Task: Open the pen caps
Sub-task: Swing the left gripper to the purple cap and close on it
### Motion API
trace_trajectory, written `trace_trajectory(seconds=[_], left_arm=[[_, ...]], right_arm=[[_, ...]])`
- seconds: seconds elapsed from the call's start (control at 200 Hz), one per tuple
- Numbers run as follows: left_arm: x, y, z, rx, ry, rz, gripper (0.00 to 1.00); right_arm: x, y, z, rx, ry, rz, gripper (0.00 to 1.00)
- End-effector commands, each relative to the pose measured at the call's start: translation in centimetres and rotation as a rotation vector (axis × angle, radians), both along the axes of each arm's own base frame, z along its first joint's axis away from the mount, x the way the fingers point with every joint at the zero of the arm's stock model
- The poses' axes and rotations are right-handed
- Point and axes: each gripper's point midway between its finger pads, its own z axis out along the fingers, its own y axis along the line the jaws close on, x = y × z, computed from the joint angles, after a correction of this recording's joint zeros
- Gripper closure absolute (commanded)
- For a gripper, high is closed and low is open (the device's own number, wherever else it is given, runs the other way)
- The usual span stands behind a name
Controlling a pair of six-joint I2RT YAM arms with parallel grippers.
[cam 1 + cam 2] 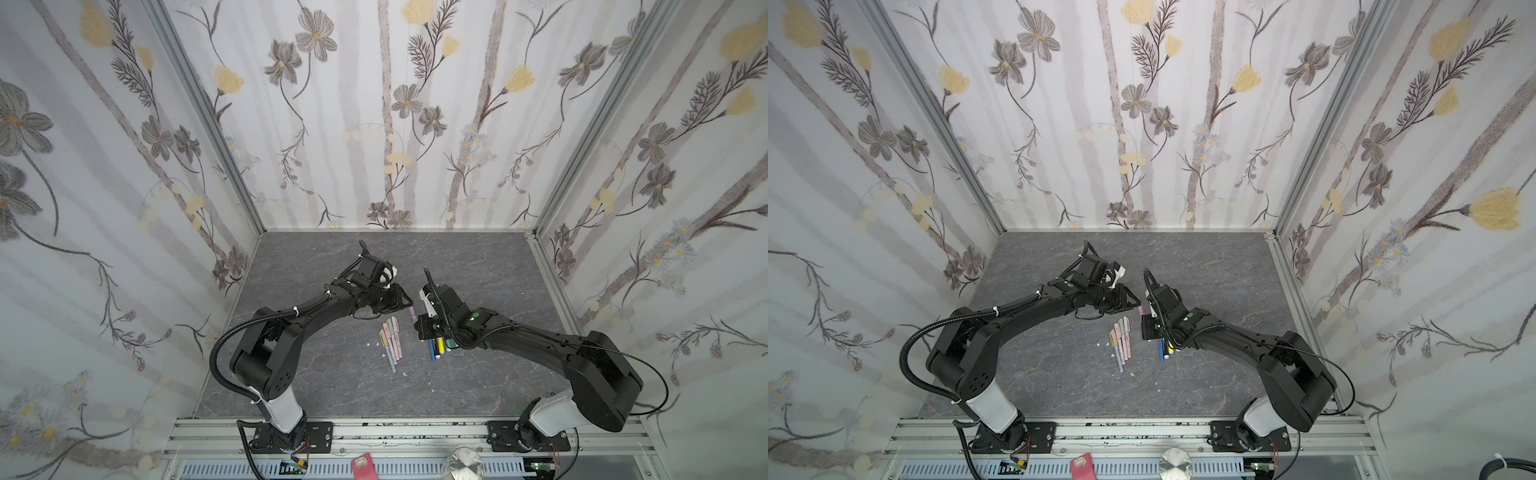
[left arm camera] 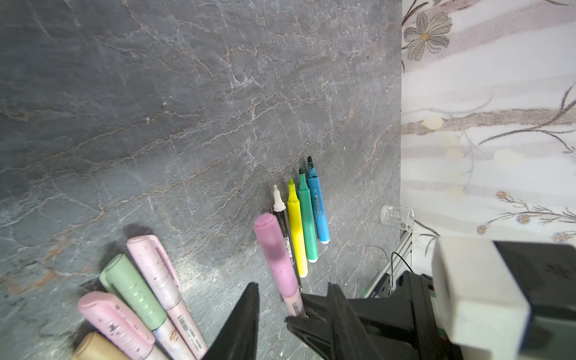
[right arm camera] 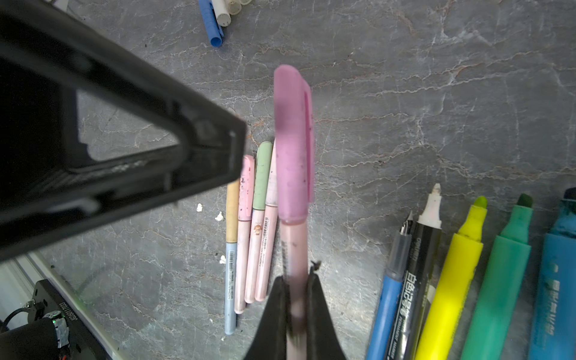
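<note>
- Pink cap sits closed on its pale pink pen, held up over the bench.
- My right fingers are clamped tight on that pen's barrel, below the cap.
- My left fingers stand partly apart, gripping nothing, just beside the cap.
- Other capped pastel pens lie together on the bench, with the uncapped markers nearby.

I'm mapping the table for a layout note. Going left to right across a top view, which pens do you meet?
First the capped pastel pens lying together → the pink-capped pen held in the right gripper → the uncapped bright markers.
</note>
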Motion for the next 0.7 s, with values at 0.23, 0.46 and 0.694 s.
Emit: trace_trajectory(seconds=[0.23,0.46,0.694], left_arm=[[0.8,-1.3,-1.6,0.05,-0.005,-0.008,0.64],[1.5,-1.5,-2.7,0.087,0.003,0.003,0.65],[1.7,-2.1,-3.1,0.091,0.007,-0.003,0.77]], right_arm=[[0.7,0.6,0.9,0.033,-0.026,-0.005,1.0],[0.7,0.5,0.8,0.032,-0.025,-0.002,1.0],[0.6,0.4,0.5,0.026,-0.026,-0.003,1.0]])
